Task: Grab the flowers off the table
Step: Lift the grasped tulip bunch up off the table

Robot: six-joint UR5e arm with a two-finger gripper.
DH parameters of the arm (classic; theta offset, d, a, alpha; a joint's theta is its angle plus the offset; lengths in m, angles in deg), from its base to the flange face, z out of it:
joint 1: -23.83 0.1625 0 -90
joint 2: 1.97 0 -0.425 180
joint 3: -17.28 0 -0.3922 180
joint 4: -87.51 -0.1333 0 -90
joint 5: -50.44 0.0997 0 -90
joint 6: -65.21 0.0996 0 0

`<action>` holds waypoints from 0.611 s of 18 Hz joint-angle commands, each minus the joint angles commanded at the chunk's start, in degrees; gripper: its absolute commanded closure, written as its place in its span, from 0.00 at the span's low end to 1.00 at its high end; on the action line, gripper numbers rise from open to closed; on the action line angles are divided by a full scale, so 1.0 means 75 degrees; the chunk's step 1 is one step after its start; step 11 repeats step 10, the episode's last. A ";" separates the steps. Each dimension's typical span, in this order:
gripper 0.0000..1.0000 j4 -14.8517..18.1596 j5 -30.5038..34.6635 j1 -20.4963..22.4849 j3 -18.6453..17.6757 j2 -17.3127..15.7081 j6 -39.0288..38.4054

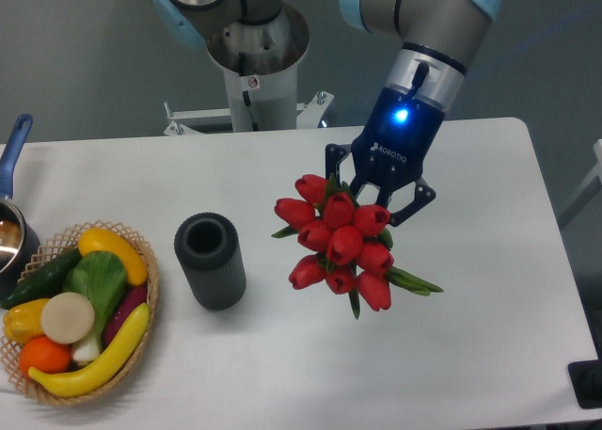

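Note:
The flowers (340, 244), a bunch of red tulips with green leaves, hang in the air above the white table (282, 176), blooms facing the camera. My gripper (372, 200) is shut on the bunch from above and behind; the stems are mostly hidden behind the blooms and the fingers. A few green leaf tips stick out at the lower right of the bunch.
A dark ribbed cylindrical vase (210, 260) stands left of the flowers. A wicker basket (141, 303) of fruit and vegetables sits at the table's left front. A pot with a blue handle (13, 152) is at the far left edge. The robot's base (254, 63) stands behind the table.

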 joint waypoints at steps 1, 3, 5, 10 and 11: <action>0.67 0.0000 0.0000 0.0023 0.0000 0.0000 0.0000; 0.67 0.0000 0.0000 0.0058 -0.0023 0.0000 0.0000; 0.67 0.0000 -0.0012 0.0070 0.0012 -0.0012 0.0000; 0.67 0.0000 -0.0141 0.0070 0.0023 0.0000 0.0000; 0.67 0.0000 -0.0141 0.0070 0.0023 0.0000 0.0000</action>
